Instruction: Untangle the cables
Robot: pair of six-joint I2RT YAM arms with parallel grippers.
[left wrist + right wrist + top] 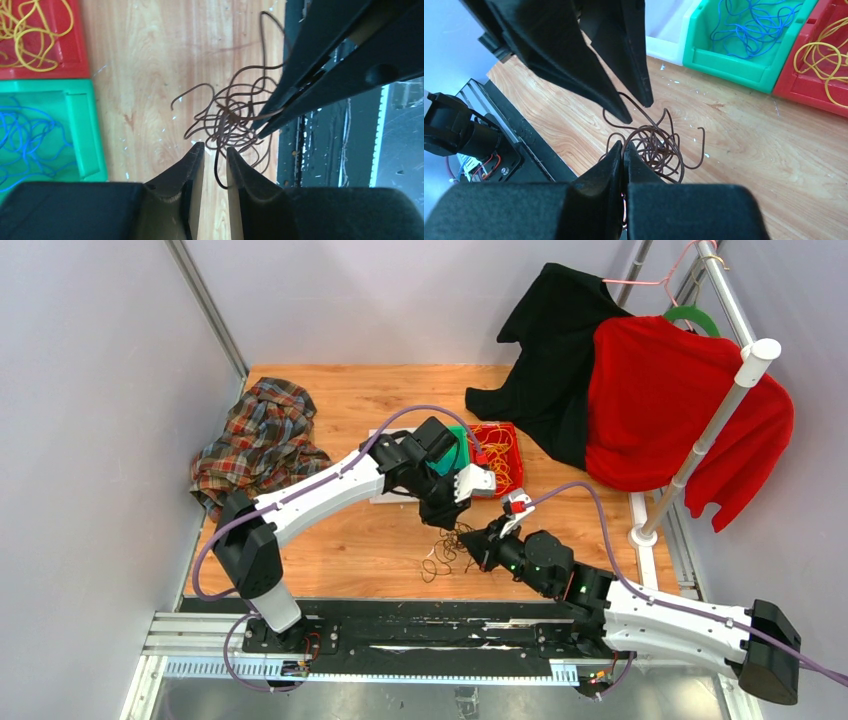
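Currently pinches dark cable tangle [231, 118] with right gripper [623, 146]. Holds left gripper [215, 147] narrowly spread just beside it, above wooden table [150, 60].

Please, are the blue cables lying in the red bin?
No, the blue cables lie in the green bin; the red bin holds yellow cables.

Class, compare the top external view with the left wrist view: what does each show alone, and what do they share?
Only top external: the plaid shirt and the red garment. Only left wrist: the blue cables inside the green bin. Both: the dark tangle on the table, the right gripper shut on it, and the yellow cables in the red bin.
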